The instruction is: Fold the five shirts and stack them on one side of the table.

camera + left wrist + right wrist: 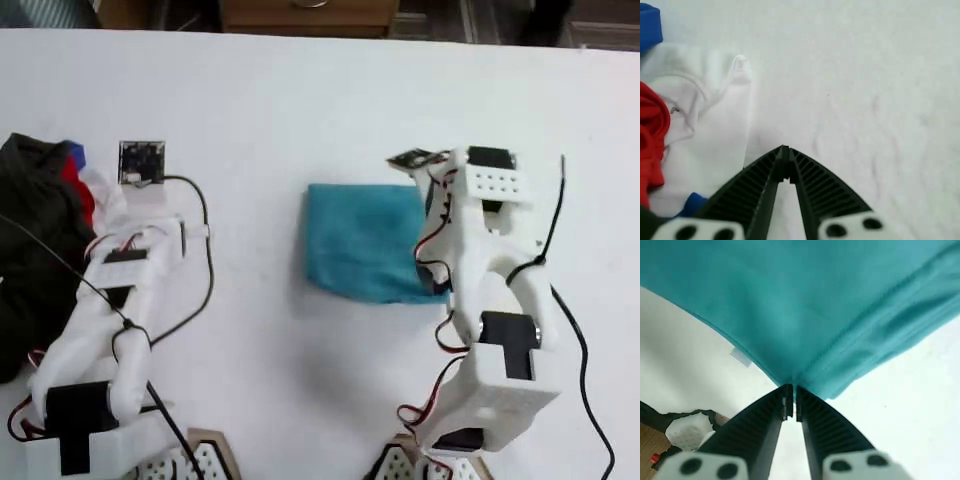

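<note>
From above, the teal shirt (365,240) lies folded into a rough rectangle near the middle of the white table (300,90). Its long axis runs side to side across the table, and its lower edge slopes slightly down towards the right arm (490,290), which stands over the shirt's right-hand end and covers that edge. At the table's left edge sits a loose heap: a black shirt (35,250) with a red shirt (82,195), a blue shirt (75,153) and a white shirt (108,200) beside it. The left arm (110,300) stretches towards this heap. In the left wrist view, the left gripper (785,152) has its fingers pressed together with nothing between them. Its tips are over bare table just beside the white shirt's edge, and the red and blue cloth lie farther off. In the right wrist view, the right gripper (790,390) has its fingers closed to a thin slit right at a folded edge of the teal shirt. Creases in the cloth run into the tips, so it appears to pinch that edge.
</note>
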`<state>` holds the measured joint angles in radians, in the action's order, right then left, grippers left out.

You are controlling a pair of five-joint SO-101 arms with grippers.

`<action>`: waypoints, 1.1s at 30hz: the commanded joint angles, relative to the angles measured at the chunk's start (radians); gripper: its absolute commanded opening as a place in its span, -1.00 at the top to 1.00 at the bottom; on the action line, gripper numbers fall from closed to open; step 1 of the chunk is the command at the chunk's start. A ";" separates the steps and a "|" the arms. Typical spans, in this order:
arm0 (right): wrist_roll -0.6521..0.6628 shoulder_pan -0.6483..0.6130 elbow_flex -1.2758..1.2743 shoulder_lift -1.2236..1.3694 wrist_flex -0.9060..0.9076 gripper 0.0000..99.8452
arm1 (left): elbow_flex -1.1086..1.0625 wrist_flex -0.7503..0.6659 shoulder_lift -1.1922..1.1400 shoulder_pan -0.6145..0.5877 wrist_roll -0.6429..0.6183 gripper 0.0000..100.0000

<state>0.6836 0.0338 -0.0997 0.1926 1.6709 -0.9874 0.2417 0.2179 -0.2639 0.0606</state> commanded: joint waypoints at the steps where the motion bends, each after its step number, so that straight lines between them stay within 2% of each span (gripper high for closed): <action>1: 0.009 0.015 0.043 -0.031 0.013 0.96 | 0.012 -0.018 0.038 0.009 -0.003 0.95; 6: 0.006 0.013 0.048 -0.147 0.013 0.95 | 0.012 -0.018 0.038 0.009 -0.003 0.95; 8: -0.048 0.015 0.038 -0.171 0.010 0.95 | 0.012 -0.018 0.038 0.009 -0.003 0.95; 12: -0.163 0.007 -0.031 -0.159 -0.027 0.74 | 0.012 -0.018 0.038 0.009 -0.003 0.95; 15: -0.167 0.012 -0.081 -0.124 -0.079 0.62 | 0.012 -0.018 0.038 0.009 -0.003 0.95; 24: -0.175 0.016 -0.087 -0.016 -0.134 0.71 | 0.012 -0.020 0.038 0.011 -0.003 0.95; 30: -0.167 0.022 -0.084 0.007 -0.179 0.97 | 0.012 -0.020 0.038 0.011 -0.003 0.95; 33: -0.164 0.051 -0.038 -0.001 -0.171 0.96 | 0.012 -0.020 0.038 0.011 -0.003 0.95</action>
<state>0.5163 0.0506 -0.1903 0.2018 1.4991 -0.9874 0.2417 0.2179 -0.2639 0.0606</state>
